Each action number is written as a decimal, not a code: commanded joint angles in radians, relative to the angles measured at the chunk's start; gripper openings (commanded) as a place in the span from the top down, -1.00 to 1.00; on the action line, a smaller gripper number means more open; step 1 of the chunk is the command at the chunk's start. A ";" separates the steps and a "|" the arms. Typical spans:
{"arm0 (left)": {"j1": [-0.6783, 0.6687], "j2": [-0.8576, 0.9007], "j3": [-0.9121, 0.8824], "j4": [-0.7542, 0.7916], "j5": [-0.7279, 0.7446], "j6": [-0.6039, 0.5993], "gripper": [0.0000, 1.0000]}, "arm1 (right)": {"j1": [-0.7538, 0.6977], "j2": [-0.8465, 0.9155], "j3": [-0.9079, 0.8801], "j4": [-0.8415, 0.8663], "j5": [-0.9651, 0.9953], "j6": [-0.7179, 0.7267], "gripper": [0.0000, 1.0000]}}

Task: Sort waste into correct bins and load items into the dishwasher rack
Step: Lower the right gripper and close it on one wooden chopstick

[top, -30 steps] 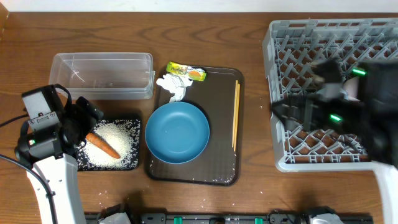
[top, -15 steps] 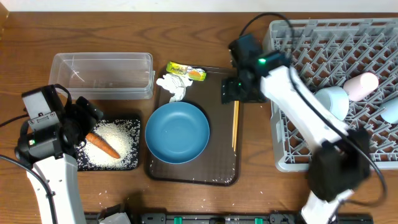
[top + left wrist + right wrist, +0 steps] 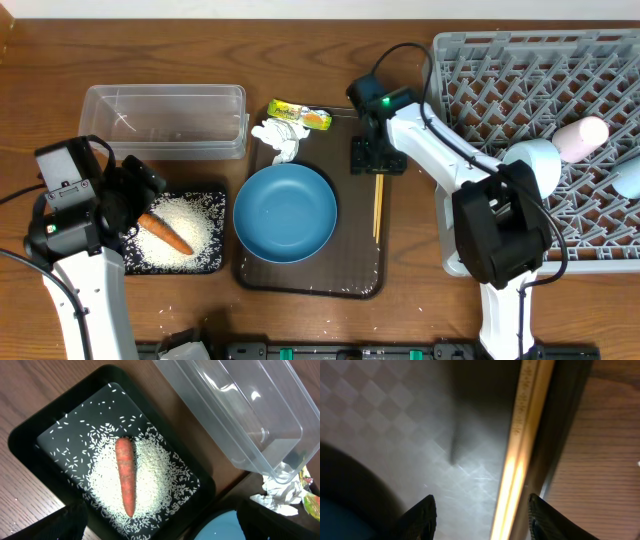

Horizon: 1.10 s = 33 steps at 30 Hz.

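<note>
My right gripper [image 3: 377, 158] [image 3: 482, 517] is low over the brown tray, open, its fingers [image 3: 422, 515] either side of the wooden chopsticks [image 3: 377, 205] [image 3: 520, 460] without touching them. My left gripper [image 3: 135, 195] [image 3: 170, 522] hangs open and empty above the black tray [image 3: 222, 230] [image 3: 30, 435], where an orange carrot [image 3: 168, 235] [image 3: 126, 475] lies on white rice [image 3: 195, 225] [image 3: 155, 470]. The clear tub [image 3: 165, 120] [image 3: 235, 415] is behind it. A crumpled tissue [image 3: 278, 138] and yellow-green wrapper [image 3: 300, 115] lie beside the blue bowl [image 3: 285, 212]. The grey rack [image 3: 470, 90] holds a light-blue cup [image 3: 533, 160] and a pink cup [image 3: 580, 138].
The dark brown serving tray [image 3: 350, 270] [image 3: 395, 420] carries the bowl, chopsticks, tissue and wrapper. Its right rim runs close beside the chopsticks, with bare wooden table [image 3: 600, 460] beyond. A few rice grains lie on the table in front of the black tray.
My right arm has swung left from the rack to the brown tray and come down over the chopsticks, its jaws narrowing. The left arm has not moved.
</note>
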 commanded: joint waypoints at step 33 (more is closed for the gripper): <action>0.005 0.002 0.012 -0.003 -0.012 -0.006 -0.93 | 0.058 0.006 -0.033 0.059 0.099 0.150 -0.19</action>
